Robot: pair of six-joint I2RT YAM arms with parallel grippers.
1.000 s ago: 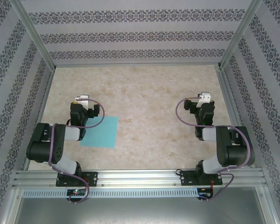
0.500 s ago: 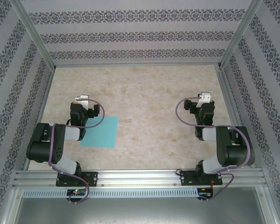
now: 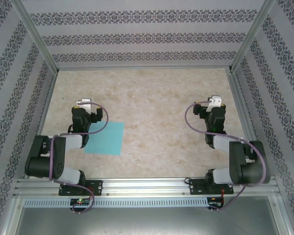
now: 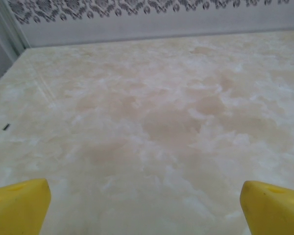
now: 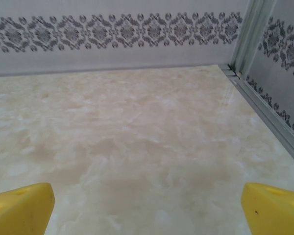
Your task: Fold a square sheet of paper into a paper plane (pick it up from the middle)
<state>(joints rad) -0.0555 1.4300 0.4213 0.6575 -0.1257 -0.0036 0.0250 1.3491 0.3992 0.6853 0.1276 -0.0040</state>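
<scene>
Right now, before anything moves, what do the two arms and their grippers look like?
Both the left arm and right arm are chunky black joints linked by silver-grey tubes, each trailing a thin purple cable. Each wrist carries a white part. The left gripper and right gripper have bright yellow fingertips.

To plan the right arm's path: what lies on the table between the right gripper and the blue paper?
Nothing. In the top view, the table between the right gripper and the blue paper is bare.
</scene>
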